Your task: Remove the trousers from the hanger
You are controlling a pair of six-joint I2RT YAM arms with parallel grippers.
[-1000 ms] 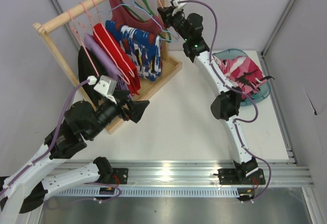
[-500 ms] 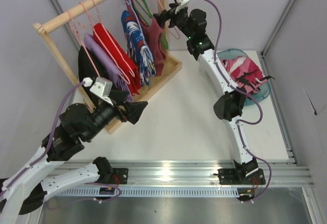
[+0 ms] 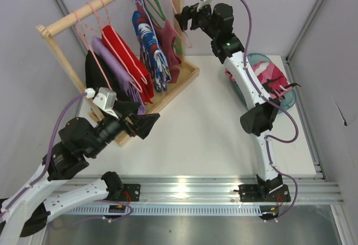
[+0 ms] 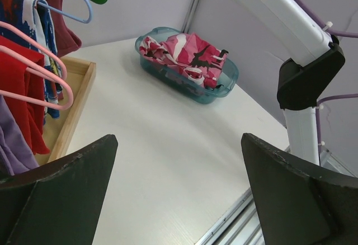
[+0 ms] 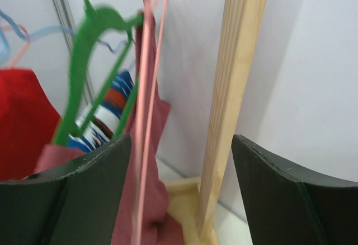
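Observation:
The pink patterned trousers lie bunched in a teal basket at the right, off any hanger; the left wrist view shows them too. A bare pale-pink hanger hangs blurred on the rack, just inside the left finger of my right gripper. That gripper is open, below the rail's right end, with the wooden post beyond its fingers. My left gripper is open over the table near the rack's front, nothing between its fingers.
The wooden rack carries several hangers with red, lilac, black, maroon and blue-white-red garments, plus a green hanger. Its base tray sits on the white table. A metal rail runs along the near edge.
My right gripper opened, let go of the pink hanger and drew back slightly to the right. The garments near the post swung and bunched. My left arm drifted a little leftward.

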